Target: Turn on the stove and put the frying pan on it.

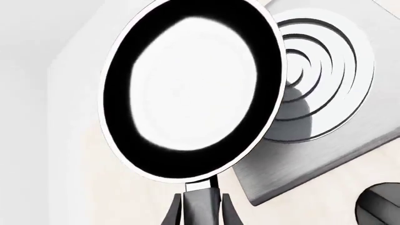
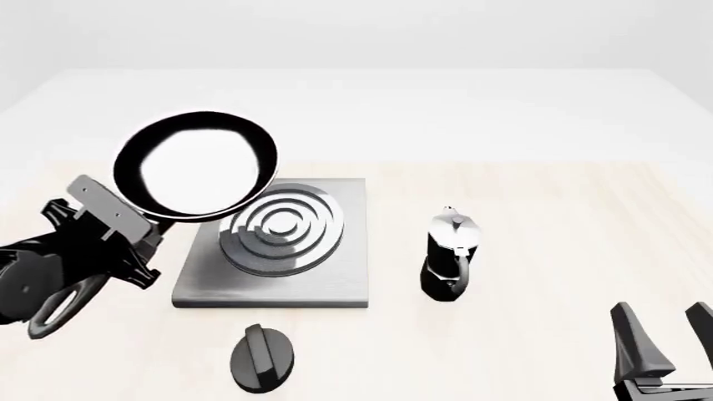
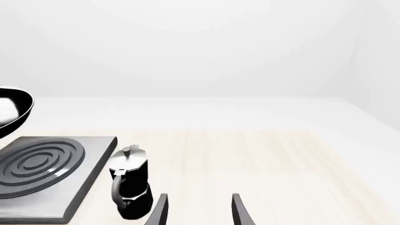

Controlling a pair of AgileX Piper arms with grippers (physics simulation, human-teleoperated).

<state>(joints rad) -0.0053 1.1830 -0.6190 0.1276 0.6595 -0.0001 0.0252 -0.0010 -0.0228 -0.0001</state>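
Observation:
The frying pan point(image 2: 199, 163), glossy black with a pale rim, hangs tilted in the air over the far left corner of the stove point(image 2: 334, 280). My left gripper point(image 2: 136, 231) is shut on the pan's handle, which is mostly hidden in the front view. In the left wrist view the pan point(image 1: 194, 89) fills the middle, its handle point(image 1: 201, 186) runs between my left gripper point(image 1: 201, 204) fingers, and the stove point(image 1: 312, 164) with its silver rings lies behind it. My right gripper point(image 2: 666, 334) stands open and holds nothing near the table's front right edge, far from the stove.
A black oval knob point(image 2: 263, 357) lies on the table just in front of the stove. A black-and-silver moka pot point(image 2: 450, 253) stands upright to the right of the stove, also seen as the moka pot point(image 3: 129, 183) beside my right gripper point(image 3: 198, 213).

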